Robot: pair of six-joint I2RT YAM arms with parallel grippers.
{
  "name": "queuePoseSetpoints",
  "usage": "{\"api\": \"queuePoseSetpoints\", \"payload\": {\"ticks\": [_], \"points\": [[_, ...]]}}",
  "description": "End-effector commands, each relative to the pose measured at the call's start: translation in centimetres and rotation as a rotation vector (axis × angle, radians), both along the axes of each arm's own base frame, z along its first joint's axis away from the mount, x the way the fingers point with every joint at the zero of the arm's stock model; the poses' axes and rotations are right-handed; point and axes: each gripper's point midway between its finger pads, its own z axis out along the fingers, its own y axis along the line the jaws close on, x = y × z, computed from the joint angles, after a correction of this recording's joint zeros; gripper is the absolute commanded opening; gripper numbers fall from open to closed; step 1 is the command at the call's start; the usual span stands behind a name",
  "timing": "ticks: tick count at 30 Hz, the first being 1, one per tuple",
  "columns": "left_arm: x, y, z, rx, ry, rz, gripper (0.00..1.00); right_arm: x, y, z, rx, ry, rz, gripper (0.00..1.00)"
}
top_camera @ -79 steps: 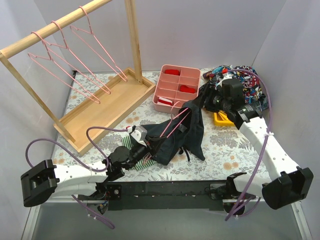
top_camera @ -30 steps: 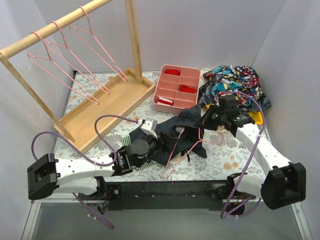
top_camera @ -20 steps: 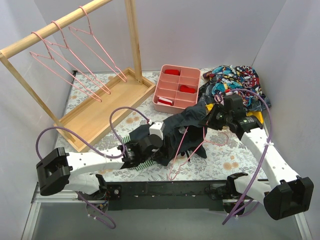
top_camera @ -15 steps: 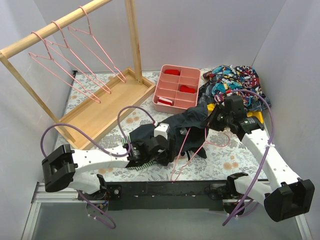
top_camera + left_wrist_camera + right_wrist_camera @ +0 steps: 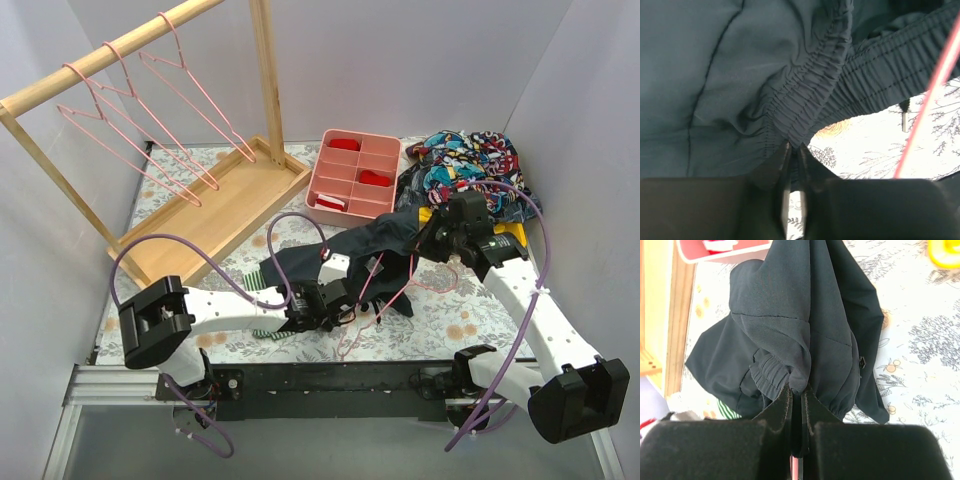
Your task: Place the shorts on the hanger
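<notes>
The dark navy shorts [image 5: 375, 245] hang bunched over the middle of the table. My right gripper [image 5: 420, 240] holds their top end. In the right wrist view that gripper [image 5: 798, 387] is shut on a fold of the shorts [image 5: 805, 315], with the pink hanger [image 5: 795, 467] showing between its fingers. The hanger [image 5: 362, 330] slants down from it toward the near edge. My left gripper [image 5: 350, 292] is at the lower left of the shorts. In the left wrist view it [image 5: 794, 147] is shut on the gathered waistband of the shorts [image 5: 740, 75], and the hanger [image 5: 932, 97] crosses at right.
A wooden rack [image 5: 150, 45] at back left carries three pink hangers over its wooden base tray [image 5: 215, 215]. A pink compartment tray [image 5: 355, 175] sits behind the shorts. A colourful garment [image 5: 470, 160] and a yellow item [image 5: 515, 232] lie back right. Striped shorts [image 5: 262, 300] lie under the left arm.
My left arm has come down onto the shorts and its jaws have closed on the waistband. The right gripper came down a little with the shorts and hanger, then held still.
</notes>
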Motion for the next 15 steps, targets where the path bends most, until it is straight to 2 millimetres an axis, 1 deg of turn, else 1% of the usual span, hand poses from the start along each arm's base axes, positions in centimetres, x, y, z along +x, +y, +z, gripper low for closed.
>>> {"api": "queuePoseSetpoints", "payload": {"ticks": [1,2,3,4,5,6,8,9,12,13,15], "points": [[1.1,0.4,3.2,-0.022,-0.071,0.040,0.00,1.8,-0.4,2.5,0.010,-0.038,-0.092,0.01],[1.1,0.5,4.2,-0.047,-0.078,0.041,0.00,1.9,-0.3,2.6,0.014,-0.034,-0.095,0.01],[0.9,0.8,4.4,-0.050,-0.075,0.039,0.00,2.1,-0.6,2.4,0.003,-0.019,-0.118,0.01],[0.6,1.1,4.4,-0.053,-0.055,0.036,0.00,2.0,-0.6,2.6,0.007,-0.012,-0.125,0.01],[0.4,1.3,4.8,-0.066,-0.047,0.034,0.00,2.1,-0.5,2.8,0.016,-0.014,-0.131,0.01],[0.2,1.4,5.7,-0.094,-0.044,0.032,0.00,2.4,-0.8,2.9,0.009,-0.021,-0.153,0.01],[-0.4,2.2,6.1,-0.111,-0.019,0.032,0.00,2.8,-0.7,3.5,0.030,-0.031,-0.180,0.01],[-0.6,2.7,6.9,-0.128,-0.018,0.035,0.00,3.0,-0.7,3.7,0.042,-0.035,-0.193,0.01],[-1.4,3.5,7.7,-0.146,0.010,0.025,0.00,3.5,-0.9,4.4,0.049,-0.037,-0.232,0.01],[-1.6,3.6,8.5,-0.166,0.010,0.018,0.00,3.7,-0.9,4.7,0.052,-0.040,-0.239,0.01],[-2.3,3.8,8.9,-0.173,0.036,-0.003,0.00,4.4,-0.7,5.5,0.072,-0.049,-0.262,0.01]]}}
